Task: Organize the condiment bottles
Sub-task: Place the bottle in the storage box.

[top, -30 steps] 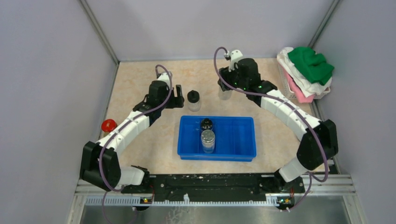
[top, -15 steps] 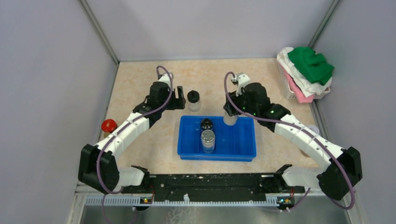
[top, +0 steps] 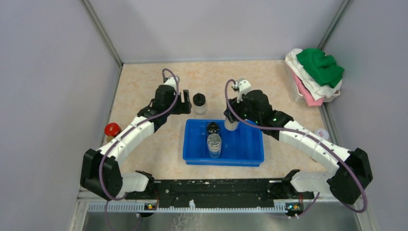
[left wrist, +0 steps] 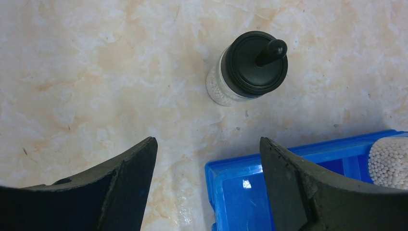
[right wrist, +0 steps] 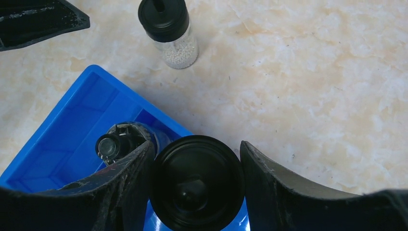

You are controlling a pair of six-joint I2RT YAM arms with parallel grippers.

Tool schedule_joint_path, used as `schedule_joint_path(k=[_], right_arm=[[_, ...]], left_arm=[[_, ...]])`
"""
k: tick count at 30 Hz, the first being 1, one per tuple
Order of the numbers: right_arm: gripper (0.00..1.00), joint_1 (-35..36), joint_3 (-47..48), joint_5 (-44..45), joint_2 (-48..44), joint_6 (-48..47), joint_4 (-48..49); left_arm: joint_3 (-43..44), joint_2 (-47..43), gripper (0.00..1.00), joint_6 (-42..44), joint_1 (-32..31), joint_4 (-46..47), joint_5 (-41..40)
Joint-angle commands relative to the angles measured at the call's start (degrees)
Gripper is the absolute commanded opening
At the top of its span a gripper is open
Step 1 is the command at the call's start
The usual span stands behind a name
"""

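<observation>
Black-capped clear bottle (right wrist: 195, 185) hangs upright, clamped in our right gripper (right wrist: 196, 147), over the far edge of the blue plastic tray (top: 223, 162), just right of the dark bottle (right wrist: 115, 144). Left gripper (left wrist: 208, 142) has its jaws apart, nothing in them.

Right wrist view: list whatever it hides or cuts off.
Body of the held bottle: under its own black cap.
Much of the dark bottle: behind a finger.
Rest of the blue tray: past the bottom edge, behind the fingers.

I see a blue tray (top: 246, 140) on the beige surface (top: 139, 82) and a heap of green, white and pink cloths (top: 317, 67) at its far-right corner.
</observation>
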Motion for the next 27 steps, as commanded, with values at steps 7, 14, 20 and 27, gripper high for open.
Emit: schedule_joint_path(k=[7, 14, 20, 27], right_arm=[[0.35, 4.86, -3.04, 2.57, -2.5, 3.63, -1.27], [0.35, 5.28, -4.17, 4.95, -2.66, 2.98, -2.09], [0.35, 5.27, -5.98, 7.38, -1.99, 1.7, 1.35], [0.36, 5.24, -7.62, 8.67, 1.04, 0.78, 8.55]], left_arm=[[0.55, -1.36, 0.84, -0.28, -0.55, 1.31, -0.23], [0.67, -1.51, 0.84, -0.15, -0.77, 0.99, -0.65], [0.34, -1.44, 0.84, -0.28, -0.81, 1.26, -0.52], [-0.08, -1.24, 0.84, -0.24, -0.9, 1.67, -0.5]])
